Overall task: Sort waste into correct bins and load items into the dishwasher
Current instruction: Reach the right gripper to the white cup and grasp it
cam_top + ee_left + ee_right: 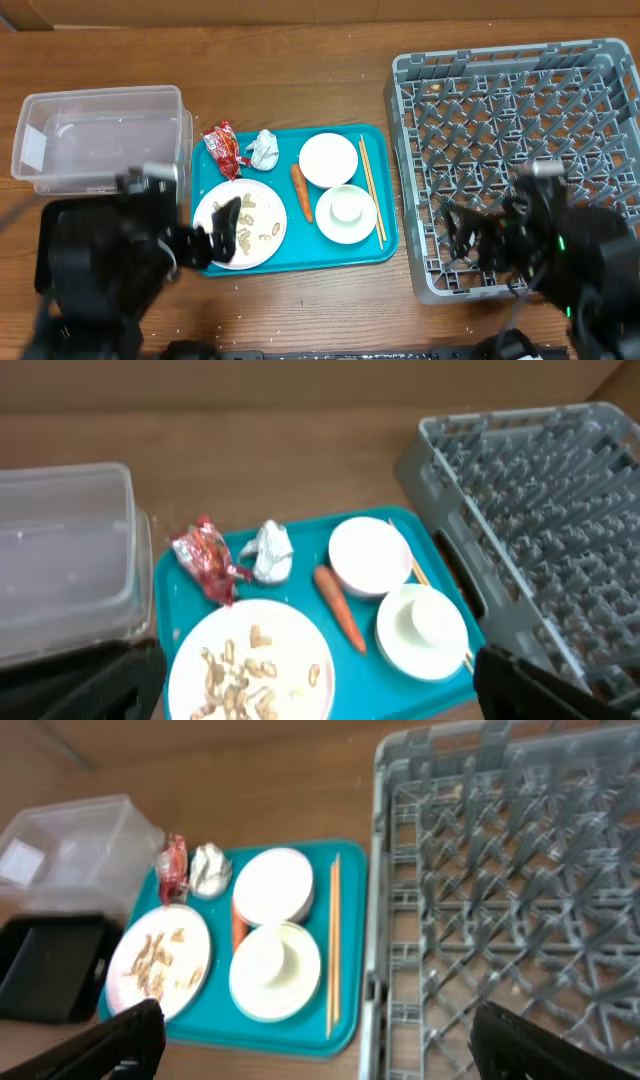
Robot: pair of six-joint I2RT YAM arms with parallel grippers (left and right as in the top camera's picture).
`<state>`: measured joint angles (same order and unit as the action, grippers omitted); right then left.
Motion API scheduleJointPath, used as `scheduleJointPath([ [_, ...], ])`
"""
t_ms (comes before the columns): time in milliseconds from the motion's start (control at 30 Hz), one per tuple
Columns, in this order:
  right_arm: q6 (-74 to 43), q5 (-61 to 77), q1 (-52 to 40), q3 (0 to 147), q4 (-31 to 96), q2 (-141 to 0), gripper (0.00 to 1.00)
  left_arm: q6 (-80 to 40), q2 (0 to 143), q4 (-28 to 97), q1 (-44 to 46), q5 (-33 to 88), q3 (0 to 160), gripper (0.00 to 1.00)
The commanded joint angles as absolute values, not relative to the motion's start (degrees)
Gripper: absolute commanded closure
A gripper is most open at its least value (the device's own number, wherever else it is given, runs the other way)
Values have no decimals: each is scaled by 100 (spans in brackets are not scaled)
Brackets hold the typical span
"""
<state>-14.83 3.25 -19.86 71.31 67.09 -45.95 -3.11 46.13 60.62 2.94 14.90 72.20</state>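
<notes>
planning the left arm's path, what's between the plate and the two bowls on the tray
The carrot lies there on the teal tray, between the plate and the bowls; the overhead view shows it plainly.

Serving tray [300,248] lies between the tub [100,135] and the dish rack [500,110].

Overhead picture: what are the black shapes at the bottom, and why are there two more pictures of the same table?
Those black shapes are two robot arms. One picture looks straight down. The other two come from a small camera on each arm's wrist.

The left hand hovers open over the plate of peanut shells. The right hand is open above the grey dish rack. Neither holds anything.

The teal tray also carries two white bowls, chopsticks, a carrot, a red wrapper and a paper ball. To its left are a clear tub and a black tray.
</notes>
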Motion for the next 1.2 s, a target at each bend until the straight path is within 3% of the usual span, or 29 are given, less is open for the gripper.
scheduleJointPath([
  [0, -1505, 1033, -1953, 7815, 6980, -5258, 0, -360, 5443, 6545, 261, 1479, 8215, 0],
  [200, -1557, 2110, -2091, 7977, 6766, -6169, 0, -408, 6287, 7142, 261, 1907, 8788, 0],
  [600, -2993, -56, -4576, 7975, 6414, -8431, 0, -513, 6576, 7542, 259, 1953, 8980, 0],
  [833, -3393, -508, -4541, 7972, 6222, -9509, 5, -480, 6571, 8093, 259, 1424, 9966, 0],
  [1100, -3393, -508, -4418, 7867, 6045, -9539, 1, -427, 6488, 8558, 259, 1096, 10114, 0],
  [1167, -3393, -504, -4348, 7614, 5695, -9553, 5, -427, 6499, 8619, 259, 1096, 10114, 0],
])
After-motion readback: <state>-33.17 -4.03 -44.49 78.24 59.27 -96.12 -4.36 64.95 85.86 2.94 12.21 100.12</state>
